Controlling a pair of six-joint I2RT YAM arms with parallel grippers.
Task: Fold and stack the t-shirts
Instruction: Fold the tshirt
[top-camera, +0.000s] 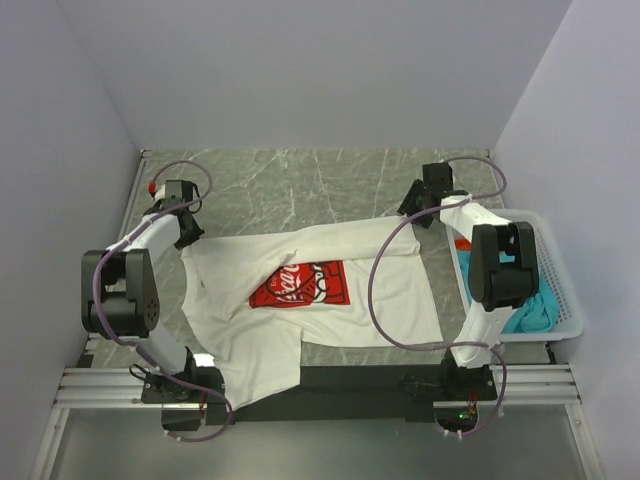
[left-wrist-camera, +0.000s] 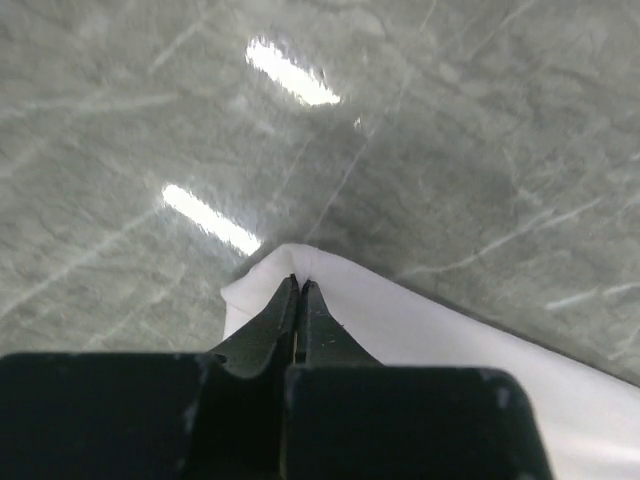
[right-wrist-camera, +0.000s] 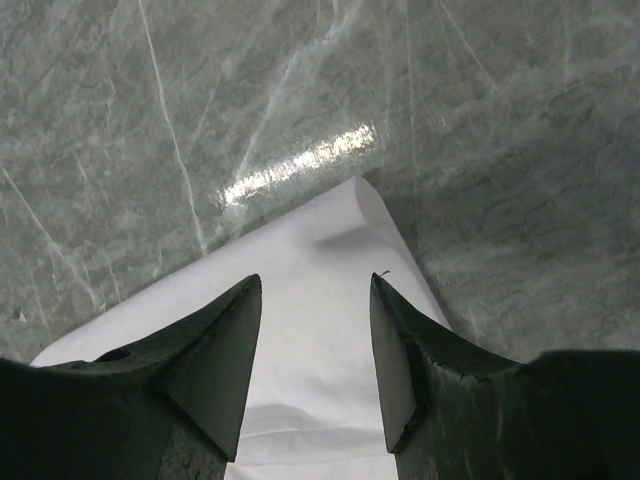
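White t-shirt (top-camera: 240, 330): spread open across the middle of the table, far edge folded over towards the front, red square Coca-Cola print (top-camera: 301, 284) facing up near its centre. Cloth lies skewed, with shallow wrinkles; its near-left portion reaches the table's front edge. One corner is drawn out far-left, another far-right. Teal t-shirt (top-camera: 530, 310): bunched in the white mesh basket (top-camera: 570, 300) at the right. Red-orange t-shirt (top-camera: 463, 243): only a small patch visible at the basket's far-left corner.
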